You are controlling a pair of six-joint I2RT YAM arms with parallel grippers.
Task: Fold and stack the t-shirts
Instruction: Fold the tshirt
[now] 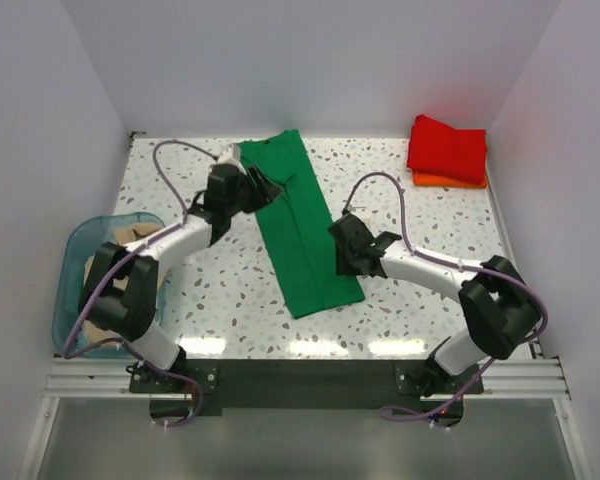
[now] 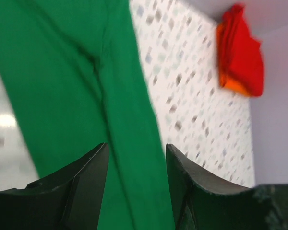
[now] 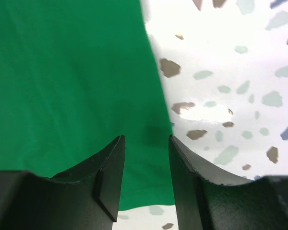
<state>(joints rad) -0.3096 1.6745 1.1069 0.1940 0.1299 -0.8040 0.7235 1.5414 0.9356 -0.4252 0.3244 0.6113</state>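
Both part open and empty, so I'd have left fingers and right fingers pinch every layer of the green t-shirt at its near-edge hem, then fold squarely.

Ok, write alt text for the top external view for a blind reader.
A green t-shirt folded into a long strip lies diagonally on the speckled table, the left gripper and right gripper open at its two long edges. A folded red t-shirt sits on an orange t-shirt far right; a teal bin stands at left.

Both arms show white links, black joints and jaws, lilac cables.
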